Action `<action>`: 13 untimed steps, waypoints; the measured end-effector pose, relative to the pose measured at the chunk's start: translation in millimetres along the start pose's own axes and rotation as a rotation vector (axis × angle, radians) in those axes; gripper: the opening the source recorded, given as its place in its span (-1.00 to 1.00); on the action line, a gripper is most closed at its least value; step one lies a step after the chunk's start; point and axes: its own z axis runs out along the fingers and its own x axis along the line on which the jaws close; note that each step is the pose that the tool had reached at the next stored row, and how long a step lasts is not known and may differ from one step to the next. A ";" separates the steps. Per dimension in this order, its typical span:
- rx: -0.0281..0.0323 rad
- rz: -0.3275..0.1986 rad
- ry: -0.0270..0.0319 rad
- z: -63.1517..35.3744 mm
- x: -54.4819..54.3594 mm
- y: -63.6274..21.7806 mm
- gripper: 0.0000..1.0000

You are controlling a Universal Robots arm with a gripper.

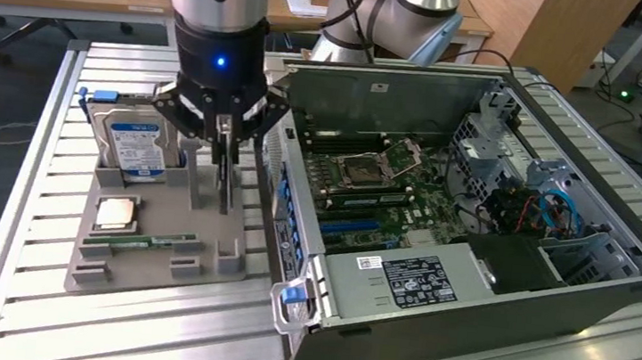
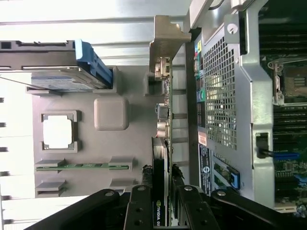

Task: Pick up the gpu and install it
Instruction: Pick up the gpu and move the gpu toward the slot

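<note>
The gpu (image 1: 224, 179) is held on edge above the grey holder tray (image 1: 157, 263), at the side nearest the computer case. It is a thin dark card. In the wrist view the gpu (image 2: 161, 143) appears edge-on, with its silver bracket (image 2: 165, 48) at the far end and a green logo between the fingers. My gripper (image 1: 221, 138) hangs straight down over the card. Its black fingers (image 2: 139, 201) press on both faces of the card, so the gripper (image 2: 159, 184) is shut on it. The card's lower edge is clear of the tray.
The tray carries a silver hard drive (image 1: 134, 147) with a blue label, a CPU (image 1: 117, 211) and a green RAM stick (image 1: 147, 240). The open computer case (image 1: 599, 263) lies at the exterior view's right, its motherboard (image 1: 380, 186) exposed. Its perforated rear wall (image 2: 220, 96) is close beside the card.
</note>
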 end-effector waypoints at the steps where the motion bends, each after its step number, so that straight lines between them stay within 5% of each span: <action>1: 0.0000 0.000 0.0000 -4.5 -0.1 0.2 -0.48; 13: 0.0000 0.000 -0.0008 -67.6 -1.6 3.4 -0.48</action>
